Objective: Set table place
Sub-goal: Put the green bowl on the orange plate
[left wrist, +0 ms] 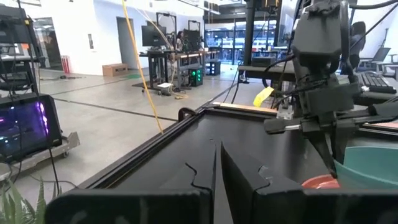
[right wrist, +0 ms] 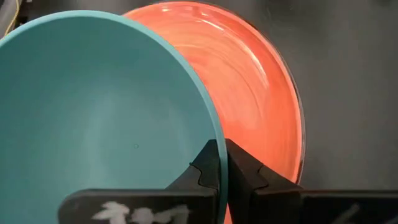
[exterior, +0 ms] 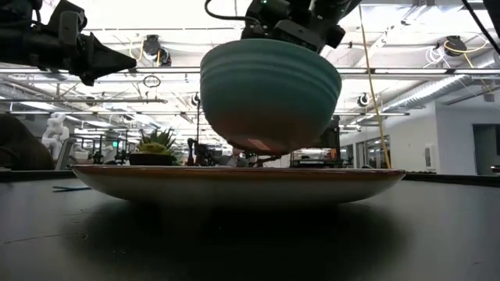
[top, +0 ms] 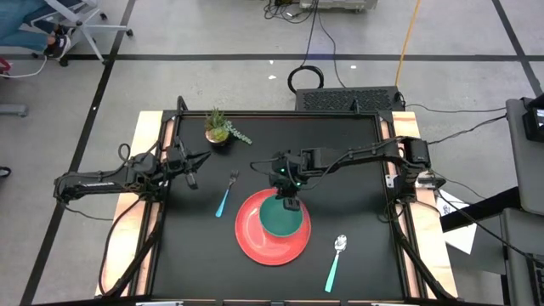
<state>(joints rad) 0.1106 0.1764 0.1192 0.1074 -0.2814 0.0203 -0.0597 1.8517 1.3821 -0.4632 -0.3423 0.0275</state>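
Right gripper (top: 290,202): seen at the centre of the high view, over the far rim of the bowl; its fingers (right wrist: 239,169) are clamped together on the bowl's rim, one inside and one outside.
Bowl (top: 282,217): teal, held by its rim above the plate; in the low view (exterior: 269,94) a gap is seen between its base and the plate, so it is not resting on it.
Plate (top: 255,238): red and round, lying flat on the table just below the centre of the high view; its pale underside is seen across the middle of the low view (exterior: 234,181).
Fork (top: 225,195): light-teal handle, laid left of the plate in the high view, apart from it, tines pointing to the frame's top.
Spoon (top: 335,263): light-teal handle, laid at the lower right of the plate, apart from it, its bowl towards the top.
Left gripper (top: 192,180): held at the left of the high view, near the table's left edge and left of the fork; its fingers (left wrist: 249,180) are drawn together with nothing between them.
Plant (top: 218,130): small potted green plant, placed at the upper left of the table.
Table (top: 357,170): black top, pale wooden strips along the left and right sides.
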